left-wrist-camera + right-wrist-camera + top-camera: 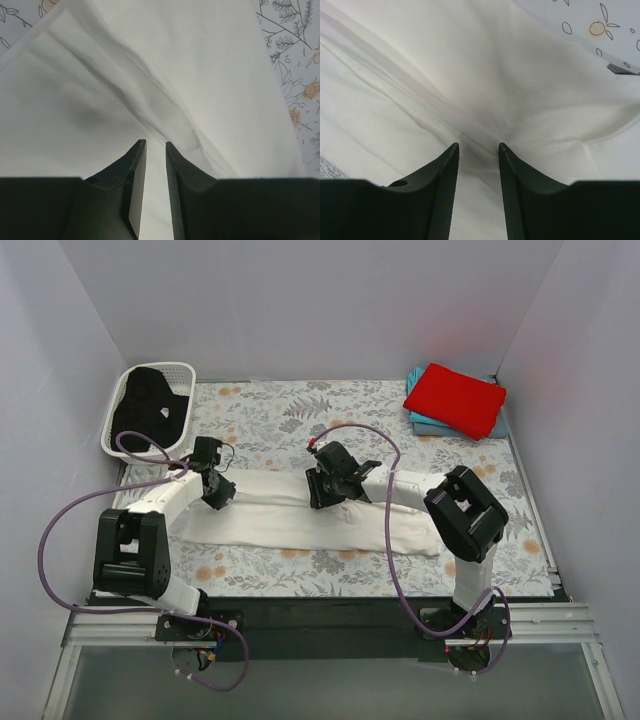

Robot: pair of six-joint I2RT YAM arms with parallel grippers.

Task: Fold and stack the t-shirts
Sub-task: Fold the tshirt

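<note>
The white t-shirt (300, 522) lies folded into a long strip across the floral table cloth; no print shows. My left gripper (218, 492) is at the strip's far left edge, jaws nearly closed above the white cloth (150, 75), as the left wrist view (155, 144) shows. My right gripper (325, 492) is over the strip's lengthwise crease near the middle, jaws partly open over bunched white cloth (485, 75) with creases running into the gap (478, 145). A folded red t-shirt (455, 398) lies on a folded teal one (432, 426) at the back right. The black t-shirt (150, 405) lies in the basket.
The white lattice basket (160, 368) stands at the back left corner. The floral table cloth (280, 415) is bare between basket and stack. White walls close in the table on three sides. Purple cables loop over both arms.
</note>
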